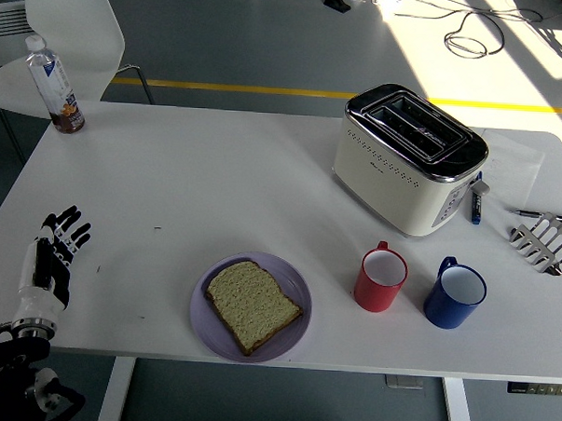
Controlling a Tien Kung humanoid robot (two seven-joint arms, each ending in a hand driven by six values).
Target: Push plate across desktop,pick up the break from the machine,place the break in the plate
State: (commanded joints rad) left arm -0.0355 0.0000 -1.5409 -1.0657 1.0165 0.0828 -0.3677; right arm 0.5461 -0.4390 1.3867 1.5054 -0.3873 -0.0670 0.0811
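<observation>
A slice of bread (pixel 253 304) lies flat on a lilac plate (pixel 293 331) near the table's front edge, left of the middle. The cream and chrome toaster (pixel 406 158) stands at the back right with both slots showing no bread. My left hand (pixel 55 254) rests over the table's front left corner, fingers spread and holding nothing, well to the left of the plate. My right arm is out of view.
A red mug (pixel 381 277) and a blue mug (pixel 455 294) stand right of the plate. A drink bottle (pixel 53 85) stands at the back left corner. A metal toast rack (pixel 546 241), a pen (pixel 546 216) and a blue marker (pixel 475 202) lie at the right edge.
</observation>
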